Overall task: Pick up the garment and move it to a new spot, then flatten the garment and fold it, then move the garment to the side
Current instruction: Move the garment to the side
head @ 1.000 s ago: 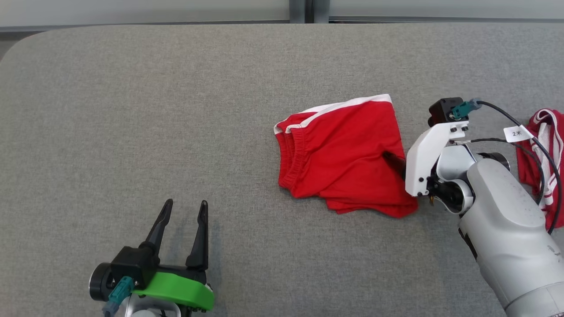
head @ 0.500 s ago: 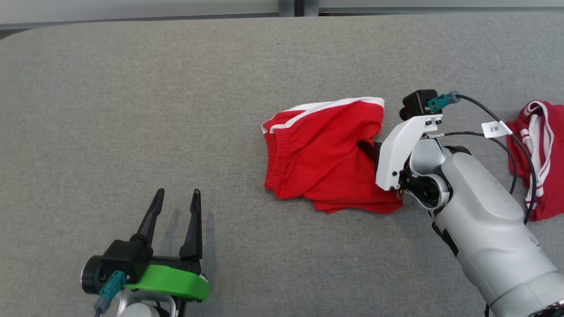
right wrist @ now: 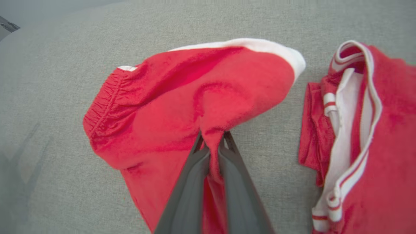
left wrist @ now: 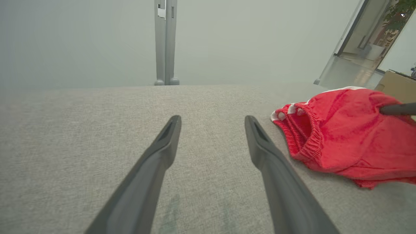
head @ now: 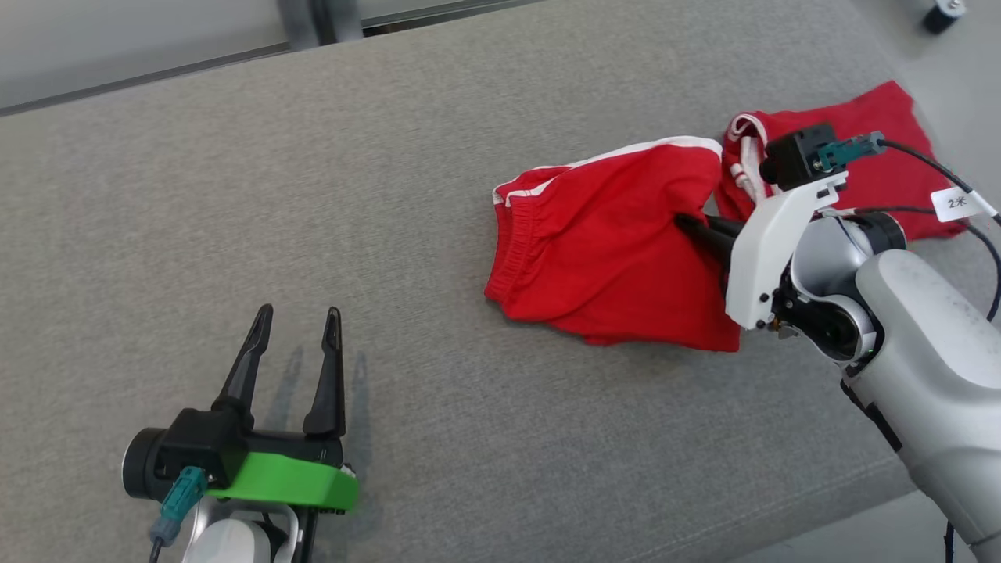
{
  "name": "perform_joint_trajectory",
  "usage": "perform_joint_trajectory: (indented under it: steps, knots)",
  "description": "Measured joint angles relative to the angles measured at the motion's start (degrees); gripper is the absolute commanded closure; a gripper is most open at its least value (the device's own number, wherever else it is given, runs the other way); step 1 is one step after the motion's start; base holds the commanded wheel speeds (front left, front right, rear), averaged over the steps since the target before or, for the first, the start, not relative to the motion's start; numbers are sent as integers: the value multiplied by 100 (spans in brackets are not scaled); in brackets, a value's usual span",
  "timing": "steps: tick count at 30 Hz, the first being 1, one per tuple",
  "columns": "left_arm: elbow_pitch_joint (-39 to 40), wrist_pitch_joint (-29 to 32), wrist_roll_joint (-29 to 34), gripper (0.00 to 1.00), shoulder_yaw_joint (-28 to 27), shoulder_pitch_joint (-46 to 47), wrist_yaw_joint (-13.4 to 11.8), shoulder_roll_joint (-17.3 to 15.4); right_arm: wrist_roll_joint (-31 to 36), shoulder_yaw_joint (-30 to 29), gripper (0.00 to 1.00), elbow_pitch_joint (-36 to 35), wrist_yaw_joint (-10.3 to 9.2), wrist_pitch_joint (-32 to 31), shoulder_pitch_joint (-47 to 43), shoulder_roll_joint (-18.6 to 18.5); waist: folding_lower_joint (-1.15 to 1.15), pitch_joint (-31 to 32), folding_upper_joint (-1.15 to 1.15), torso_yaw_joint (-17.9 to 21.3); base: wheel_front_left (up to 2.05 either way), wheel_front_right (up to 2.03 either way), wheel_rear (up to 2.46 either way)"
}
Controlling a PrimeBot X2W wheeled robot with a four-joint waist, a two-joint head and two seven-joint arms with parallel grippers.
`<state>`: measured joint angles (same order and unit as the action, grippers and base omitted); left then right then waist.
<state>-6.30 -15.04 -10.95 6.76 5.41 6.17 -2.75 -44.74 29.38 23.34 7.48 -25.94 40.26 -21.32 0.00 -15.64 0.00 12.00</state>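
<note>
Two red garments lay on the grey table [head: 391, 195]: folded shorts [head: 602, 258] right of centre, pinched by the clenched right gripper [head: 682, 222], and a second garment [head: 891, 133] at upper right near the table's edge. The left gripper [head: 297, 313] gaped at lower left, open tabletop around it.

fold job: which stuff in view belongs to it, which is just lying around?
In the job:
- red shorts
- right gripper, shut on a fold of the shorts

Lying about:
- second red garment with white trim, beside the shorts
- left gripper, open, holding nothing, over bare gray table
</note>
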Motion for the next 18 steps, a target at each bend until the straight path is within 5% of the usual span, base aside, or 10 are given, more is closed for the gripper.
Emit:
perform_joint_trajectory:
  steps: [9,18]
  knots:
    - [-152,0,77,0,-36,112,51,0,100,15,100,-712,1,-433,356,-555,0,-188,0,768,0,0,0]
    - [-164,0,58,0,-49,232,62,-1,146,-234,100,-809,2,-1515,1194,-1265,0,-434,0,521,0,0,0]
